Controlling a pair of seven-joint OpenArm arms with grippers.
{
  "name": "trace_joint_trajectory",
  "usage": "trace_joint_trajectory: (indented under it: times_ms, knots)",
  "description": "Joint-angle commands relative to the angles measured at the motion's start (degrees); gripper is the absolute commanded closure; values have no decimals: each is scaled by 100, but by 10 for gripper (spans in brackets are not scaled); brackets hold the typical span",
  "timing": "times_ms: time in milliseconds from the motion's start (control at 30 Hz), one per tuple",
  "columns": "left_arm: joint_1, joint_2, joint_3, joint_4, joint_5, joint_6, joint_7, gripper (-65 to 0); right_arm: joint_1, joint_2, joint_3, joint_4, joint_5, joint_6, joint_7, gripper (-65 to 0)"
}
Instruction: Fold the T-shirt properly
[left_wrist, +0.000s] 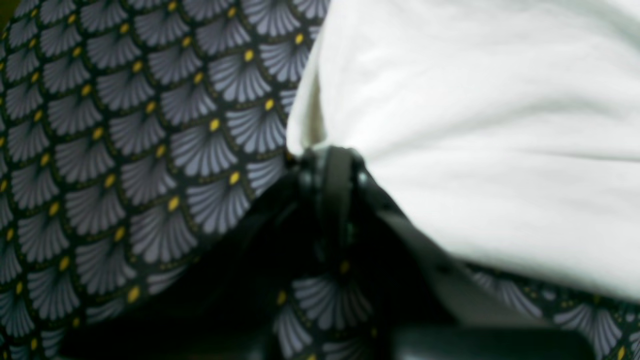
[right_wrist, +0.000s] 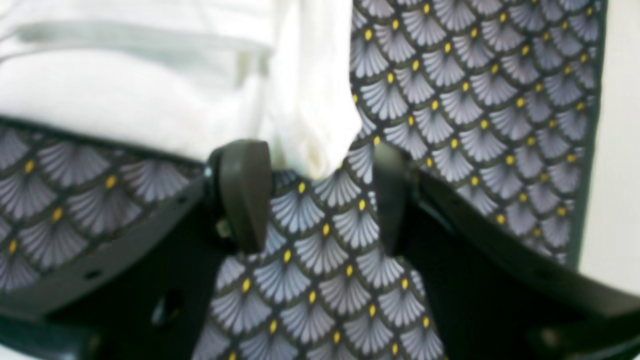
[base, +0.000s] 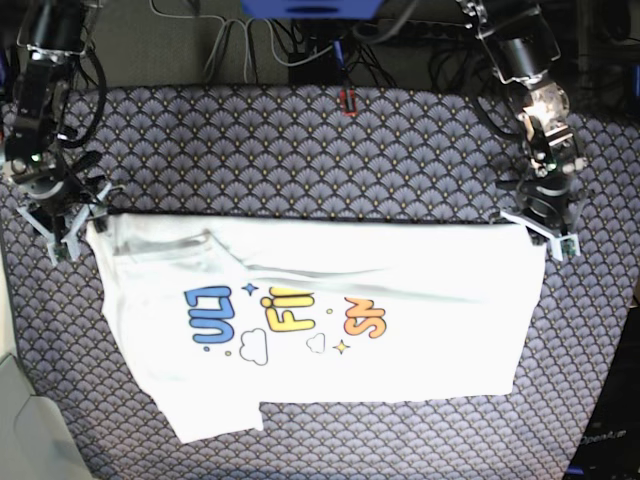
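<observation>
Base view: looks steeply down from above on the whole dark fan-patterned tablecloth (base: 300, 140), taking in both arms.
Left wrist view: sits just behind the left gripper (left_wrist: 327, 155), very near, blurred.
Right wrist view: sits just behind the right gripper (right_wrist: 315, 195), equally close.
Shared: every view catches the white cotton printed T-shirt (base: 330, 320) and tablecloth.

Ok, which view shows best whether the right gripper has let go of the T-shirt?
The right wrist view: the right gripper stands open, the T-shirt corner lying loose just ahead of it. The base view shows the right gripper small at the shirt's corner, its opening unclear. The left wrist view shows only the left gripper pinching cloth.
</observation>
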Motion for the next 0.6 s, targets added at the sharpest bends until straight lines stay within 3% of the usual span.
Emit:
trace_joint_trajectory:
  times_ms: [0, 267, 433, 500, 567]
  knots:
    - [-3, -54, -20, 56, 75, 86, 125, -3, 111, 189, 16, -35, 43, 17, 102, -337]
    - [-21, -45, -20, 56, 75, 86, 125, -3, 287, 198, 7, -597, 43, 17, 164, -327]
    - [-29, -19, -20, 56, 84, 86, 125, -3, 551, 198, -2, -923, 17, 457, 164, -273]
    - [-21, -19, -20, 56, 84, 86, 125, -3, 551, 198, 7, -932, 17, 483, 164, -252]
    - [-21, -19, -20, 56, 84, 86, 125, -3, 551, 198, 16, -932, 17, 483, 164, -188]
